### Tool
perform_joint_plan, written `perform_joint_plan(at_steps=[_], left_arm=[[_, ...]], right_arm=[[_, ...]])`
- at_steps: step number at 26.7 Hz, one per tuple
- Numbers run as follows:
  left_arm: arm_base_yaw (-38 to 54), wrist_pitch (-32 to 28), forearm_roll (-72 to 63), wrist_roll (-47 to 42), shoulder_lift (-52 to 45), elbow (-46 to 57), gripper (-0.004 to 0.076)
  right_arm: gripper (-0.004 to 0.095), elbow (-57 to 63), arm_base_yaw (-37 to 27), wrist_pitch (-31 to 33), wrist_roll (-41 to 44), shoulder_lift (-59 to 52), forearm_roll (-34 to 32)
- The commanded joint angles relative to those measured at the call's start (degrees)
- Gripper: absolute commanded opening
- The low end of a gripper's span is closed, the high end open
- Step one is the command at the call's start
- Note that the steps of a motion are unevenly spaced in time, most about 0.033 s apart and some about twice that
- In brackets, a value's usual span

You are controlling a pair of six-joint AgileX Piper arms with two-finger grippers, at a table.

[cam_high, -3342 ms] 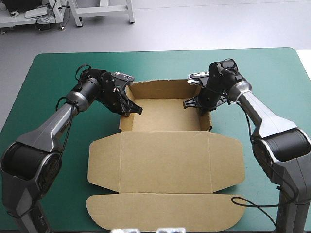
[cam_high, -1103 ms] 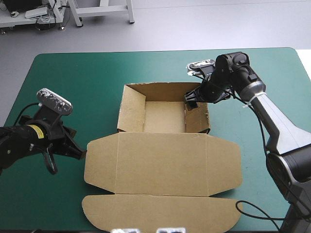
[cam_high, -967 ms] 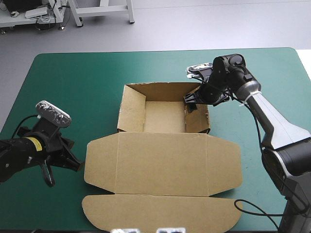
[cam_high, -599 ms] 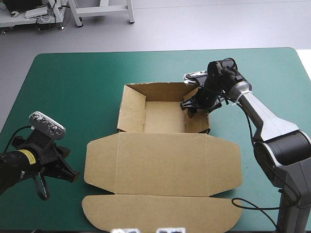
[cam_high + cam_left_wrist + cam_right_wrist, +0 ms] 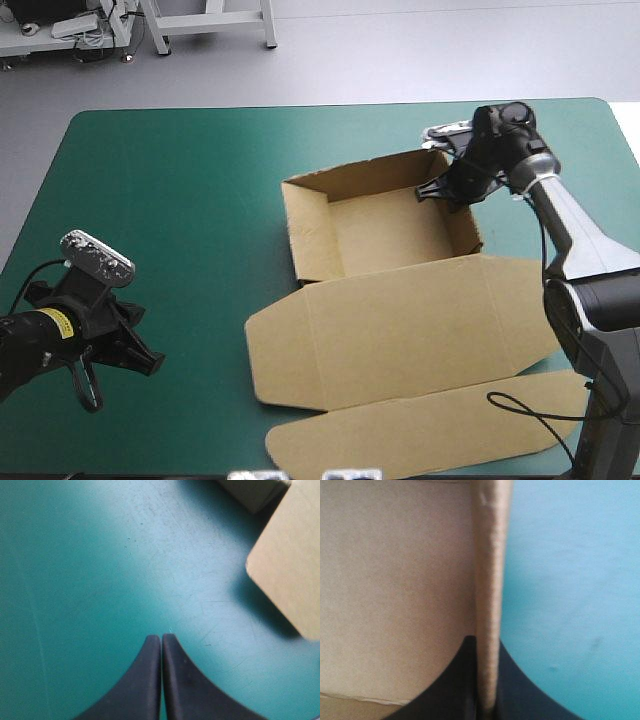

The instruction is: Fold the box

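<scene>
At the desk's (image 5: 180,180) near-left the left gripper (image 5: 148,364) rests pinched shut on nothing, the box (image 5: 390,330) well apart to its right. The box has just slid right and swung round — tray walls up, lid flat — dragged by the right gripper (image 5: 445,190), clamped on its far right wall, probably repositioning for the next fold.
</scene>
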Motion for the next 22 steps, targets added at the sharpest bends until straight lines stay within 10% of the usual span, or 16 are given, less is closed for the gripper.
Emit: perform_joint_plan(at_steps=[1,22], left_arm=[[-0.03,0.92,0.12,-0.55,-0.17,-1.3,-0.0008],[-0.03,-0.11,0.12,-0.43,-0.17,-1.3,-0.0009]], right_arm=[[-0.0018,-6.05,-7.56,-0.58,-0.7,-3.32,-4.04],[0.0058,-8.4,-35.11,-3.8,-2.67,-1.85,-3.38]])
